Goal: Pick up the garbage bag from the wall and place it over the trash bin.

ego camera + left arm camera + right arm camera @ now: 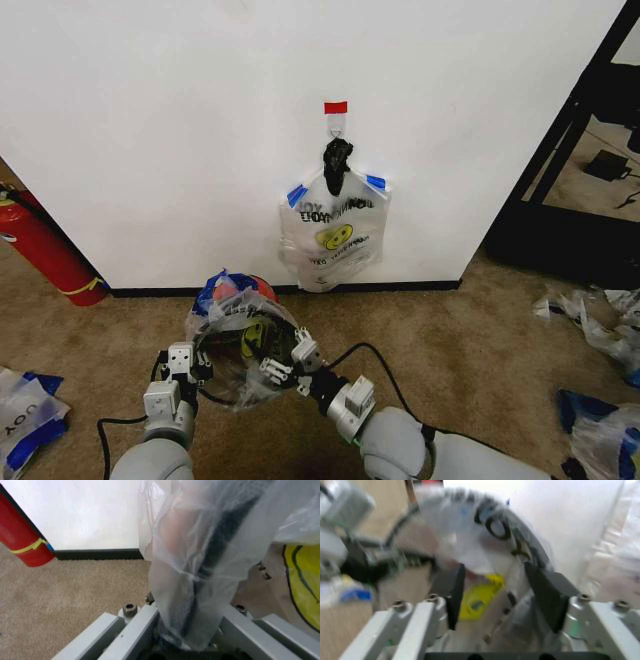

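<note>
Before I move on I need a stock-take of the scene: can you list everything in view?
garbage bag: one, translucent whitish with blue handle tops, draped over the bin
trash bin: one, dark with red showing, on the carpet under that bag
wall: one, white with a black baseboard, straight ahead
red tape: one strip, above the hook
hanging bag: one, whitish with a yellow smiley, on the wall
black knotted lump: one, at the hook
fire extinguisher: one, red, far left
loose bags: at least three, whitish and blue, on the carpet at both sides
black rack: one, right
left claw: pinching the garbage bag
right claw: open at the bag's other side
</note>
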Tool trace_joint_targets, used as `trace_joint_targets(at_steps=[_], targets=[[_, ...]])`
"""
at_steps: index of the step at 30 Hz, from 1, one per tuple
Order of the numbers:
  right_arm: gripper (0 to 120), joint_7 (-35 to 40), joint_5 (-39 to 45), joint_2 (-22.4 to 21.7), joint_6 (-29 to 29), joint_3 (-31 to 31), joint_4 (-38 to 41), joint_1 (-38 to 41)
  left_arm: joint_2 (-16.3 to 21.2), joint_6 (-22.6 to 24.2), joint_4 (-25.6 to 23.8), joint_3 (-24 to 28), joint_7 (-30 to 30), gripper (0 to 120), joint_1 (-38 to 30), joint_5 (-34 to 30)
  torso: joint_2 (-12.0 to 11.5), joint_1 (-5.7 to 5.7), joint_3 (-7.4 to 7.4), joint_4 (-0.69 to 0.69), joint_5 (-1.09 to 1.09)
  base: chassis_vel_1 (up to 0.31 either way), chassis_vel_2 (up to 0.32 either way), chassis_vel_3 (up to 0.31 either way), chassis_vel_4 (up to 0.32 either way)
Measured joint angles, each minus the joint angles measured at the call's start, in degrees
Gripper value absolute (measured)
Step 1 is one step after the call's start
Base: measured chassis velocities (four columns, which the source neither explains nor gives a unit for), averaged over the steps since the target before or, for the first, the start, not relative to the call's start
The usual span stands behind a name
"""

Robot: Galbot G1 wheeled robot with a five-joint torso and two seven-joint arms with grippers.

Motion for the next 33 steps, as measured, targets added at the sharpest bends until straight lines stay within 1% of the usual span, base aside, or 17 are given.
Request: trace_joint_targets(at_steps=[1,2,3,5,6,7,10,11,12,15,18,20,23,24,28,30,33], targets=[[38,1.09,1.01,-0.51,-2.41,-1.16,0.89,1.51,-0.11,-0.05,0.0,0.02,0.01,0,-0.01,0.3,0.0,0.0,0.0,0.01,0.0,0.0,0.0,0.0,0.0],[38,1.09,1.01,-0.51,-2.41,-1.16,0.89,1.51,-0.11,-0.05,0.0,0.02,0.01,0,-0.01,0.3,0.0,0.0,0.0,0.01,0.0,0.0,0.0,0.0,0.0],[34,1.9,1.9,-0.73,-3.97,-2.24,1.53,2.77,-0.23,-0.08,0.0,0.04,0.05,0,-0.03,0.53,0.0,0.0,0.0,0.01,0.0,0.0,0.0,0.0,0.0],[26,3.58,3.58,-0.73,-6.5,-4.69,2.44,6.35,-0.55,-0.13,-0.1,0.04,0.1,0,-0.09,0.86,0.0,0.0,0.0,0.02,-0.01,0.0,0.0,0.0,0.0],[19,4.05,4.2,-0.34,-7.29,-5.9,2.51,7.86,-0.7,-0.14,-0.26,0.04,0.11,0,-0.1,0.98,0.0,0.0,0.0,0.02,-0.01,0.0,0.0,0.0,0.0],[19,4.05,4.2,-0.34,-7.29,-5.9,2.51,7.86,-0.7,-0.14,-0.26,0.04,0.11,0,-0.1,0.98,0.0,0.0,0.0,0.02,-0.01,0.0,0.0,0.0,0.0],[8,6.19,6.31,1.47,-9.96,-8.19,2.7,10.92,-1.05,-0.18,-0.95,0.0,0.11,0,0.05,1.22,0.0,0.0,0.0,0.02,0.0,0.0,0.0,0.0,0.0],[6,6.36,6.43,1.6,-10.17,-8.35,2.71,11.01,-1.06,-0.18,-0.99,-0.01,0.11,0,0.07,1.24,0.0,0.0,0.0,0.02,0.0,0.0,0.0,0.0,0.0],[0,8.33,7.21,2.91,-12.22,-9.88,2.76,12.06,-1.27,-0.35,-1.17,-0.02,0.11,0,0.17,1.79,0.0,0.0,0.0,0.01,0.0,0.0,0.0,0.0,0.0],[0,9.72,7.61,3.97,-13.41,-10.71,2.76,12.54,-1.56,-0.7,-1.17,-0.02,0.09,0,0.2,2.57,0.0,0.0,0.0,0.01,0.0,0.0,0.0,0.0,0.0],[0,13.37,9.45,7.4,-15.8,-12.13,1.4,12.89,-2.68,-1.33,-1.3,0.12,0.01,0,0.22,4.06,0.0,0.0,0.0,0.01,-0.01,0.0,0.0,0.0,0.0],[0,15.38,9.87,9.25,-16.24,-12.58,-0.36,12.93,-3.18,-1.36,-1.8,0.19,0.01,0,0.27,4.26,0.0,0.0,0.0,0.02,0.0,0.0,0.0,0.0,0.0],[0,16.56,9.91,10.25,-16.63,-12.63,-1.39,12.96,-3.37,-1.37,-2.17,0.19,-0.02,0,0.35,4.39,0.0,0.0,0.0,0.01,0.0,0.0,0.0,0.0,0.0],[0,18.21,9.91,11.23,-17.23,-12.63,-2.33,13.1,-3.44,-1.38,-2.53,0.19,-0.03,0,0.53,4.66,0.0,0.0,0.0,0.01,0.0,0.0,0.0,0.0,0.0],[0,21.67,9.14,12.54,-18.01,-12.37,-3.69,13.22,-3.89,-1.38,-3.38,0.12,-0.61,0,1.1,5.54,0.0,0.0,0.0,0.02,0.0,0.0,0.0,0.0,0.0],[0,22.11,8.77,12.66,-18.1,-12.14,-3.86,13.07,-4.3,-1.35,-3.6,0.12,-0.96,0,1.14,5.55,0.0,0.0,0.0,0.01,0.0,0.0,0.0,0.0,0.0],[0,23.25,6.62,13.03,-17.96,-11.53,-4.66,12.24,-5.81,-0.67,-3.97,0.1,-2.2,0,1.0,4.92,0.0,0.0,0.0,0.01,0.01,0.0,0.0,0.0,0.0]])
